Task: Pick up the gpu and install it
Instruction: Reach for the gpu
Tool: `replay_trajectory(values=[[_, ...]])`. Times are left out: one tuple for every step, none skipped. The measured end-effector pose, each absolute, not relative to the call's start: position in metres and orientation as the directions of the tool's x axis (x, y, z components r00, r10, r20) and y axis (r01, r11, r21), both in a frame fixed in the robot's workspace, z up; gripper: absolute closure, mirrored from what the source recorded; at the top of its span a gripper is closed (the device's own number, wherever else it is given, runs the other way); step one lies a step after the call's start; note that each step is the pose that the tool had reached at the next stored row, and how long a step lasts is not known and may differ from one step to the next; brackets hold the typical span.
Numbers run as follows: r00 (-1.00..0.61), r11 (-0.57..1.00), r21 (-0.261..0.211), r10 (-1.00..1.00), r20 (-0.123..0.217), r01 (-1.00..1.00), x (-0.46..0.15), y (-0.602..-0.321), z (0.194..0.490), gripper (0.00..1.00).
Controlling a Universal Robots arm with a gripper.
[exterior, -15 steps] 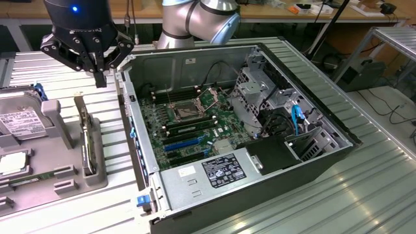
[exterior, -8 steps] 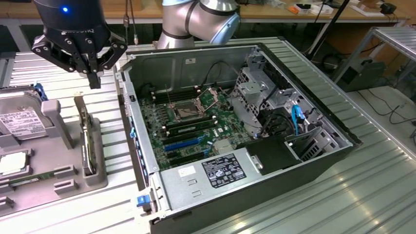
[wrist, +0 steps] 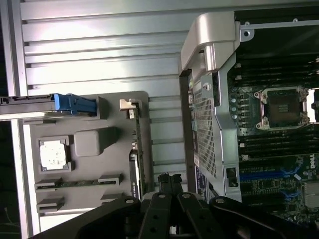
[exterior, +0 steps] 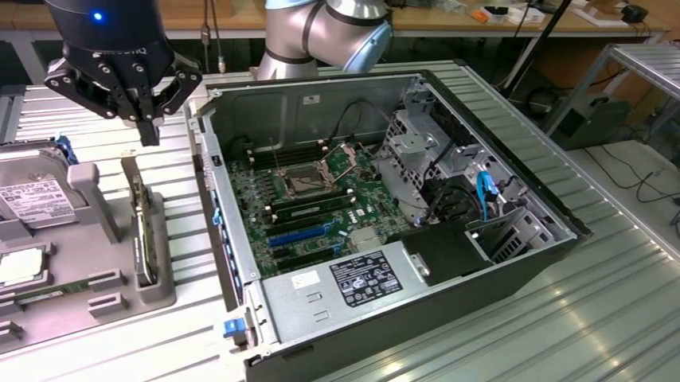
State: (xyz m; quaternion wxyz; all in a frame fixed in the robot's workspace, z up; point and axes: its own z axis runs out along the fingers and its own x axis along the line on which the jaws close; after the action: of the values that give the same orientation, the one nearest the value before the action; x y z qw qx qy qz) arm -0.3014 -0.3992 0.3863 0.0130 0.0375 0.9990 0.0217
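The gpu (exterior: 142, 231) stands on edge in a slot of the grey holder tray (exterior: 111, 294), at the exterior view's left. It is a thin dark card with a metal bracket at one end. My gripper (exterior: 149, 131) hangs above the card's far end, apart from it, with its fingers pressed together and nothing between them. In the wrist view the gpu (wrist: 135, 154) appears edge-on beside my gripper (wrist: 169, 181), which is shut. The open computer case (exterior: 499, 135) lies to the right of the tray, its motherboard (exterior: 308, 207) exposed.
The tray also holds a silver hard drive (exterior: 32, 199) with a white label, a processor chip (exterior: 21, 267) and a memory stick. The case wall (exterior: 218, 199) rises close beside the gpu. Benches and cables stand at the back. Ribbed metal table (exterior: 595, 318) surrounds the case.
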Motion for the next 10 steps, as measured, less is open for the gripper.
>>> replay_trajectory(values=[[-0.997,0.996,0.044,0.075,-0.024,0.074,-0.3024,-0.3992,0.3862,0.89],[-0.997,0.996,0.044,0.075,-0.024,0.074,-0.3032,-0.3992,0.3861,0.89],[-0.997,0.996,0.044,0.075,-0.024,0.074,-0.3042,-0.3992,0.3860,0.89],[-0.997,0.996,0.044,0.075,-0.024,0.074,-0.3050,-0.3992,0.3860,0.89],[-0.997,0.996,0.044,0.075,-0.024,0.074,-0.3060,-0.3992,0.3859,0.89],[-0.997,0.996,0.044,0.075,-0.024,0.074,-0.3068,-0.3992,0.3859,0.89],[-0.997,0.996,0.044,0.075,-0.024,0.074,-0.3077,-0.3992,0.3858,0.89],[-0.997,0.996,0.044,0.075,-0.024,0.074,-0.3087,-0.3992,0.3856,0.89],[-0.997,0.996,0.044,0.075,-0.024,0.074,-0.3096,-0.3992,0.3856,0.89],[-0.997,0.996,0.044,0.075,-0.024,0.074,-0.3104,-0.3992,0.3855,0.89]])
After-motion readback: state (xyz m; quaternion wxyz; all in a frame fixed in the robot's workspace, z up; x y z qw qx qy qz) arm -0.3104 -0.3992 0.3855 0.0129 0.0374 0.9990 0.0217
